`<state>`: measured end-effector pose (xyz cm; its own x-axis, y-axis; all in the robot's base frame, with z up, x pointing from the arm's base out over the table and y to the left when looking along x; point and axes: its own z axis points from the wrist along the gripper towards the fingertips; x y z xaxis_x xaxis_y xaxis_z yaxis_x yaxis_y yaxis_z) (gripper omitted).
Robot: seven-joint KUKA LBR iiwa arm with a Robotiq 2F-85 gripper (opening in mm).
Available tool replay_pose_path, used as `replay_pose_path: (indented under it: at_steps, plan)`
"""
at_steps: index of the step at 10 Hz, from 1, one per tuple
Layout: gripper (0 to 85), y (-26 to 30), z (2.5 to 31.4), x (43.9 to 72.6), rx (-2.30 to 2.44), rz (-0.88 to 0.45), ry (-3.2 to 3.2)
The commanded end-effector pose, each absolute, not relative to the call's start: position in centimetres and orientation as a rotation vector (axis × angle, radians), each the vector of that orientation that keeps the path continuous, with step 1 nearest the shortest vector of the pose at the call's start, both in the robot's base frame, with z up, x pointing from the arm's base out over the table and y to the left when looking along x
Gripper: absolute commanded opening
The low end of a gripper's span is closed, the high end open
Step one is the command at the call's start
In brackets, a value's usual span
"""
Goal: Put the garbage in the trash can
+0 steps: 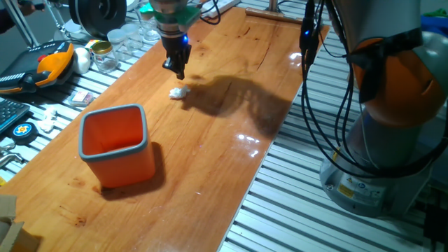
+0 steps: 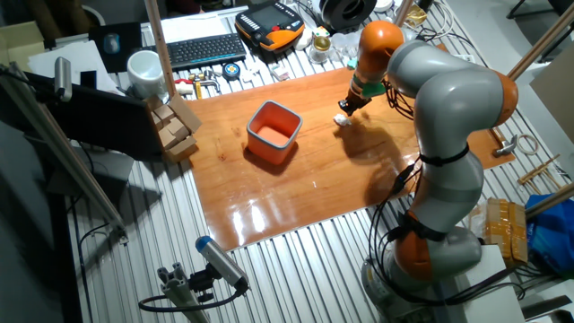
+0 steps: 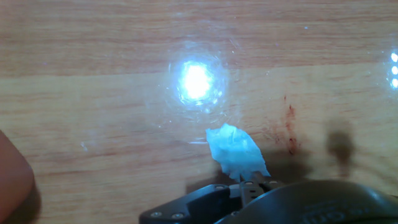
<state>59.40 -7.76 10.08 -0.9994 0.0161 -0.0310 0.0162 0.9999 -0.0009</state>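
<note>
The garbage (image 1: pixel 178 92), a small crumpled white wad, lies on the wooden table just left of the table's middle line. It also shows in the other fixed view (image 2: pixel 342 119) and in the hand view (image 3: pixel 237 151). My gripper (image 1: pixel 178 73) hangs a little above and behind the wad, its fingers together and holding nothing. In the hand view the fingertips (image 3: pixel 251 185) meet at the wad's near edge. The trash can (image 1: pixel 115 143), an orange bin with a grey rim, stands upright and empty to the front left of the wad, and shows in the other fixed view (image 2: pixel 273 132).
Clear glass jars (image 1: pixel 112 49), an orange-and-black tool (image 1: pixel 49 64) and a smooth white ball (image 1: pixel 82 59) sit beyond the table's left edge. The arm's base (image 1: pixel 381 161) and cables (image 1: pixel 311 84) stand on the right. A bin corner (image 3: pixel 12 177) shows at the hand view's left edge.
</note>
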Motion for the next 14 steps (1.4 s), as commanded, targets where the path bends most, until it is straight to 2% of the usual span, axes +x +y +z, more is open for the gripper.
replay_pose_path:
  at_steps: [1,3,5,6,7,8,14]
  plan:
    - [0.0,-7.8,10.1,59.4,0.025,-0.002,3.109]
    - [0.0,-7.8,10.1,59.4,0.021,0.024,3.091]
    - [34.0,-7.7,10.1,59.4,0.021,0.015,3.066]
    - [34.0,-7.7,10.1,59.4,0.013,-0.001,3.057]
    - [68.0,-7.8,10.1,59.4,0.025,0.009,3.051]
    - [85.0,-7.8,10.0,59.4,0.0,0.017,3.048]
    - [85.0,-7.9,8.3,59.8,-0.036,-0.006,3.034]
